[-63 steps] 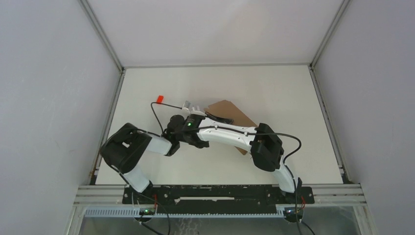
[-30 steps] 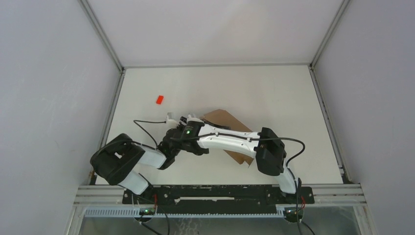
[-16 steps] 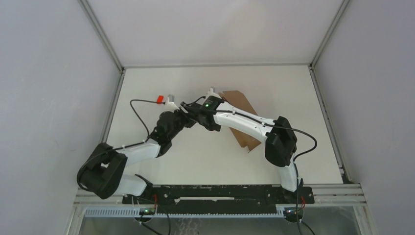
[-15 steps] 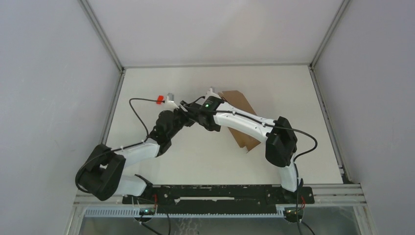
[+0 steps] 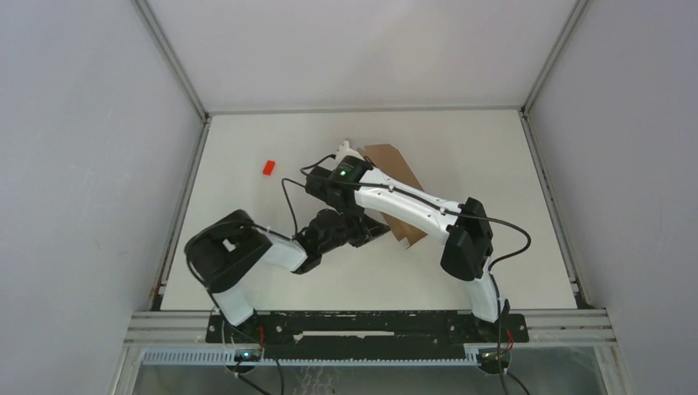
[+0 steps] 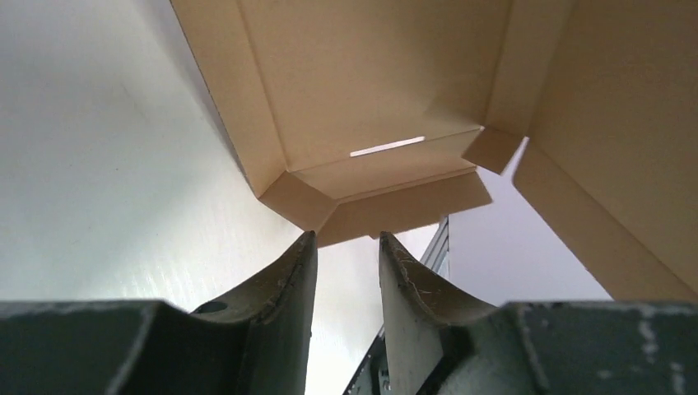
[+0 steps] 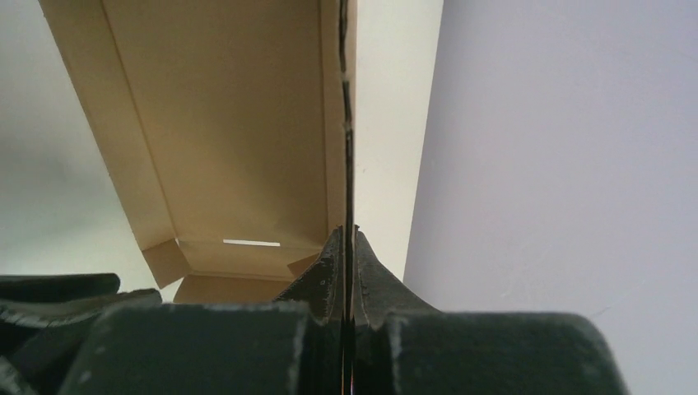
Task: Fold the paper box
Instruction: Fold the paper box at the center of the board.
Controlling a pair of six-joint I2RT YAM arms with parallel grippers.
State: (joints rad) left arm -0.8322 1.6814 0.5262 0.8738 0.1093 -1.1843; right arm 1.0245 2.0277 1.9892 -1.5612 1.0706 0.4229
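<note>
Left gripper point(image 6: 344, 240) swung back to the paper box point(image 5: 396, 161) mid-table, fingers apart at its end flap. Right gripper point(image 7: 346, 234) clamps a side wall. A misaligned close could crumple that flap.

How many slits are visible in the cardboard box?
1. The slit lies along the fold at the short end of the box, just beyond the left tool. Others may be hidden.
</note>
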